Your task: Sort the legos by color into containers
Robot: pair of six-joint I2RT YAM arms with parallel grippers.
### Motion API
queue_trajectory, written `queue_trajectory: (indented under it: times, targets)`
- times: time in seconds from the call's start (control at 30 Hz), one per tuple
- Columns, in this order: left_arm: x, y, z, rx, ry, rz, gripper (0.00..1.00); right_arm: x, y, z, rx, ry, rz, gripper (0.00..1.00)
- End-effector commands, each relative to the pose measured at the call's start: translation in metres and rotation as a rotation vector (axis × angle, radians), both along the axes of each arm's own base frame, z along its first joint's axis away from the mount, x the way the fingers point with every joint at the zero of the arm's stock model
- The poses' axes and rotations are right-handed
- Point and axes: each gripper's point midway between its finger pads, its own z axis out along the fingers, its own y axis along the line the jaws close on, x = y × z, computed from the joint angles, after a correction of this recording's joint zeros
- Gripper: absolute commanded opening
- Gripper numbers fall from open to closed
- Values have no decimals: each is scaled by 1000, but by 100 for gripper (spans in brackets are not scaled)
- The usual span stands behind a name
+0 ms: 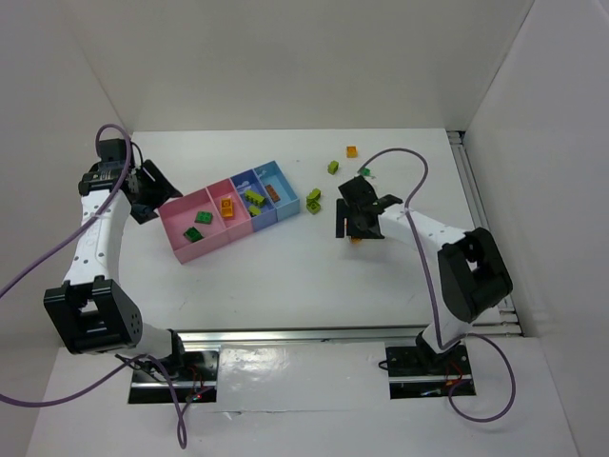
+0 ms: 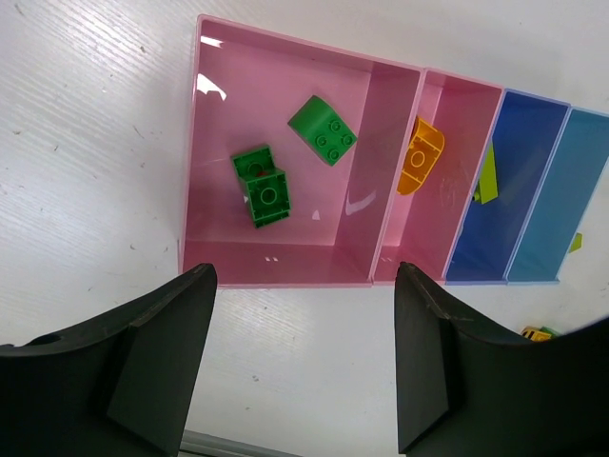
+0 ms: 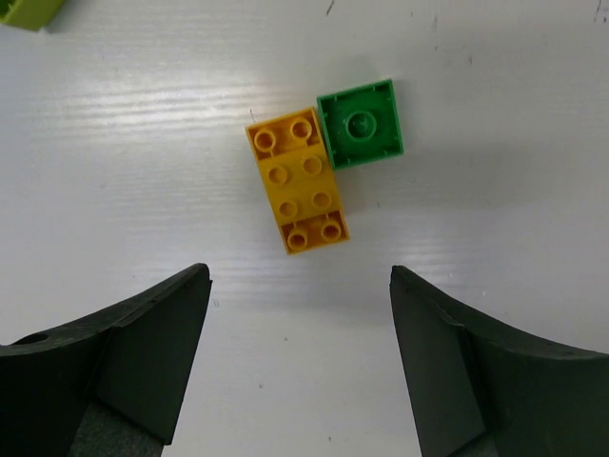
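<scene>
Two pink bins [image 2: 219,114], two blue bins [image 2: 514,171], two dark green bricks [image 2: 322,129] in one pink bin — two arms [image 1: 95,238].

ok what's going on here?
Two arms are sorting bricks by colour into a row of bins. The right gripper is open over an orange brick that lies against a green brick on the table. The left gripper is open and empty near the end pink bin, which holds two green ones. A few loose bricks lie on the table.
</scene>
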Motion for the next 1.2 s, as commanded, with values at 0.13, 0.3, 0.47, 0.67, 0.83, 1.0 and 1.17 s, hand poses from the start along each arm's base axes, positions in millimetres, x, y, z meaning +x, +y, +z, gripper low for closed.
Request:
queue_trajectory:
  times: [0.13,0.3,0.47,0.67,0.83,1.0,1.17]
  targets:
    - [8,-1,1,-3,-24,-42,77,15,7,-17,87,-17,-6,83]
    - [8,-2,1,-9,-25,-33,77,25,13,-22,87,-48,7,81]
    - [8,-5,1,-9,-25,-42,77,35,8,-38,30,-55,-2,70]
    - [5,-2,0,12,-20,-38,77,47,23,-29,24,-80,33,46]
    - [5,0,0,20,-18,-32,77,45,54,7,47,-131,135,26]
    - [9,-1,8,10,-41,-31,77,48,134,81,212,-294,311,25]
    - [8,7,7,42,-33,4,77,55,221,99,307,-313,470,26]
